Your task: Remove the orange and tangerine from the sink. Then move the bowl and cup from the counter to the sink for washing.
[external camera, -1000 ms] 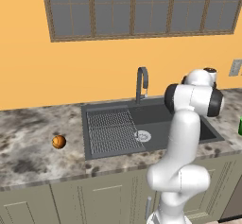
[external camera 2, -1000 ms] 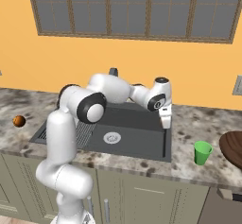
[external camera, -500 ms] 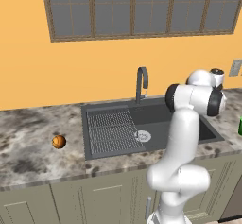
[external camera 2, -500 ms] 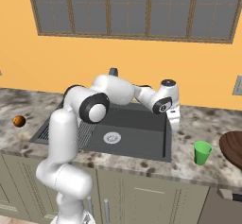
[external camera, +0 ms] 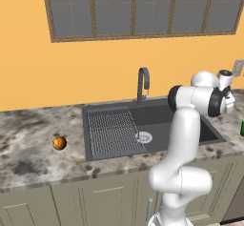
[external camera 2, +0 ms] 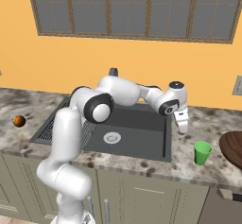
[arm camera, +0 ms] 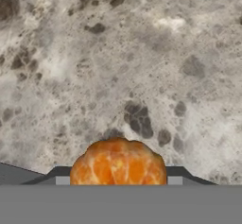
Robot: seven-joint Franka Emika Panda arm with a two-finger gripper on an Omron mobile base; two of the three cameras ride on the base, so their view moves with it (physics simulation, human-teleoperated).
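a: why is the gripper (external camera 2: 182,126) out over the counter (external camera 2: 215,164) to the right of the sink (external camera 2: 142,124) rather than above the basin?

b: it is carrying fruit. in the hand view a segmented orange fruit, the tangerine (arm camera: 118,164) by the look of it, sits between the finger tips, so the claw is part closed around it. below it is only speckled stone, which i judge is where it means to put the fruit down.

a: and the other fruit?

b: a small orange ball, likely the orange (external camera: 59,143), lies on the counter left of the sink, well apart from the rim. the basin itself looks bare, so the fruit half of the task seems nearly done.

a: the dishes?

b: the green cup (external camera 2: 203,152) stands on the counter just right of the gripper, with the brown bowl (external camera 2: 232,150) beyond it at the picture's edge. neither is in the sink yet. setting the fruit clear of the cup keeps the later pick open.
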